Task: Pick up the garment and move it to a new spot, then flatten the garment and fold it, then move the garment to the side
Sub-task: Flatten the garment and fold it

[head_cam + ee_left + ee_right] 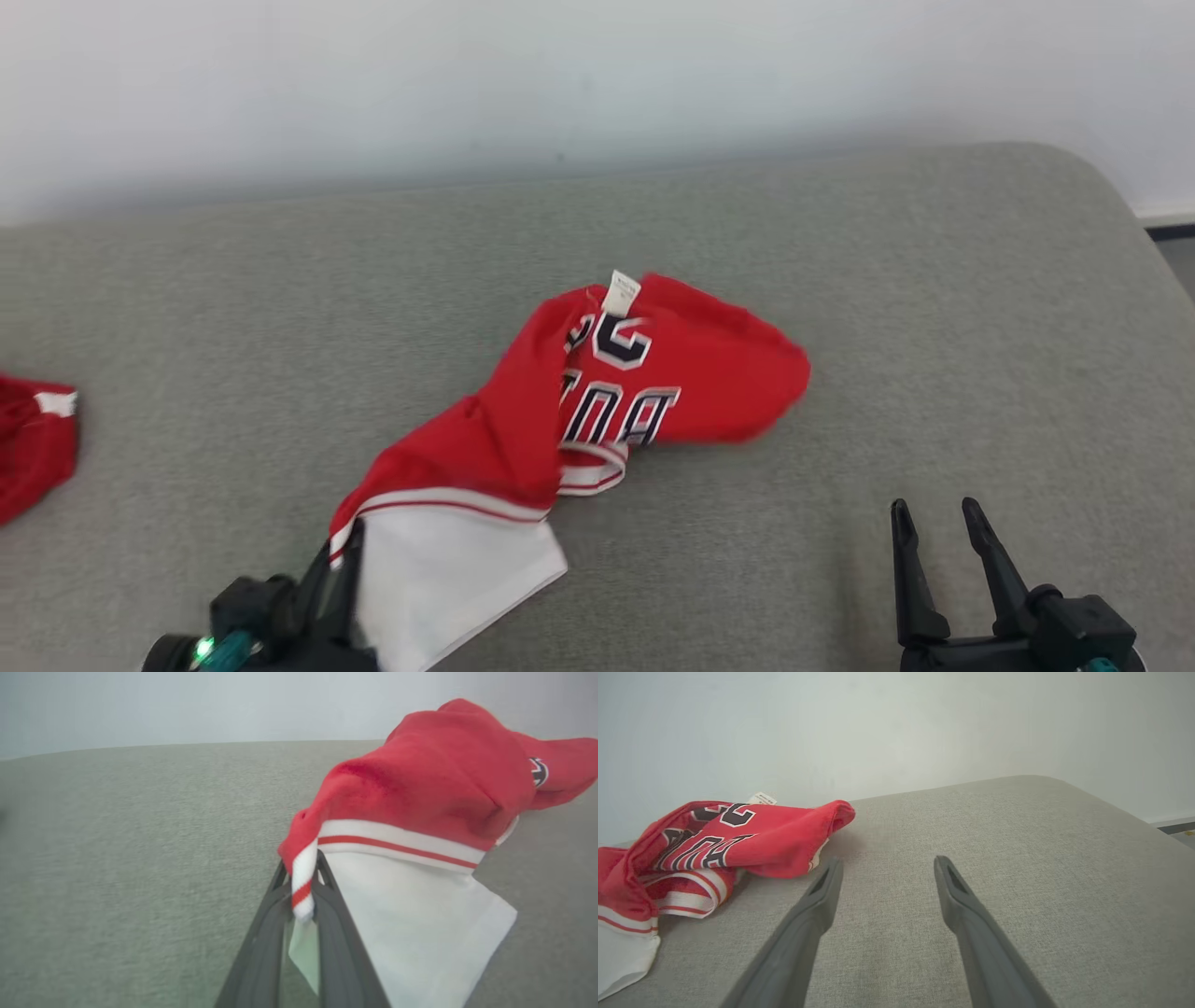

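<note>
The garment [607, 392] is a red jersey with dark lettering, striped trim and a white lining, lying crumpled on the grey cushion. My left gripper [338, 560] sits at its near left corner, shut on the striped edge. In the left wrist view that gripper [303, 877] has the red-and-white trim pinched between its fingers, and the garment [420, 793] rises from it to the right. My right gripper [936, 513] stands open to the right of the cloth, touching nothing. In the right wrist view its fingers [885, 870] are spread, the garment [738, 835] at the left.
A second red cloth [33, 448] lies at the cushion's left edge. The grey cushion [980, 308] ends at a pale wall behind and rounds off at the far right, where floor [1178, 252] shows.
</note>
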Robot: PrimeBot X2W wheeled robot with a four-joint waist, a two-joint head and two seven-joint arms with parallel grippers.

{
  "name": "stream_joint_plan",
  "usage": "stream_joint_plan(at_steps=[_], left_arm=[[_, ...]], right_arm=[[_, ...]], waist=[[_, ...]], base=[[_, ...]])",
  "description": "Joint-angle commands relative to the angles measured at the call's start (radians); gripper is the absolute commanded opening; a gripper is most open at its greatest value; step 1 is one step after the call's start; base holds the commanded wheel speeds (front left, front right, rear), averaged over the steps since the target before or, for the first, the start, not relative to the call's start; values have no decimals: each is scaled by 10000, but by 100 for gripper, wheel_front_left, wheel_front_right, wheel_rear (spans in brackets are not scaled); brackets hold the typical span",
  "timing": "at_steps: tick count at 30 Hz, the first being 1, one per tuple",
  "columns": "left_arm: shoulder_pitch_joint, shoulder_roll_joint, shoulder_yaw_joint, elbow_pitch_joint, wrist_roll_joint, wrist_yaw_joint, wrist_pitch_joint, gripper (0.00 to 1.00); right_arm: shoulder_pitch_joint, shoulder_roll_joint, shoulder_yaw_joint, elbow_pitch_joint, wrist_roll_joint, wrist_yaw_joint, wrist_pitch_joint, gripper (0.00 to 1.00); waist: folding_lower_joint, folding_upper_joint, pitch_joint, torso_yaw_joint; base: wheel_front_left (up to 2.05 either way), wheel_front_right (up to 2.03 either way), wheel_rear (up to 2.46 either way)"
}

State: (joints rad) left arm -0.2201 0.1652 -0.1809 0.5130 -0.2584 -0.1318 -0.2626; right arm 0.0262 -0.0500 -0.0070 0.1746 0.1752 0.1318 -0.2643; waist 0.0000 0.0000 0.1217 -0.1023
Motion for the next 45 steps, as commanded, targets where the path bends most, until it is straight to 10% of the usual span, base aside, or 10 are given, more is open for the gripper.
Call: stream_joint_plan(at_steps=[1,15,16,17,18,31,45], left_arm=[[345,126,163,-154,-107,30,-30,0],[1258,71,755,119,-643,28,-30,0],[1274,51,808,45,-613,28,-30,28],[1313,-8,866,-50,-618,26,-30,87],[1387,-75,928,-137,-625,24,-30,100],[2479,-748,1825,-1990,-112,26,-30,100],[2611,-1019,1466,-319,-622,25,-32,100]], right_arm=[[146,-7,13,-5,54,-22,-6,100],[380,-10,74,163,-47,-22,-6,100],[406,-10,67,168,-53,-22,-6,100],[399,-12,63,168,-56,-22,-6,100],[388,-10,62,166,-62,-22,-6,100],[594,-10,17,123,-140,-23,-6,100],[377,-10,5,167,-127,-23,-6,100]], waist=[[0,0,-376,666],[0,0,-654,1154],[0,0,-686,1159],[0,0,-718,1167],[0,0,-746,1175],[0,0,-955,1478],[0,0,-691,1361]], base=[[0,0,0],[0,0,0],[0,0,0],[0,0,0],[0,0,0],[0,0,0],[0,0,0]])
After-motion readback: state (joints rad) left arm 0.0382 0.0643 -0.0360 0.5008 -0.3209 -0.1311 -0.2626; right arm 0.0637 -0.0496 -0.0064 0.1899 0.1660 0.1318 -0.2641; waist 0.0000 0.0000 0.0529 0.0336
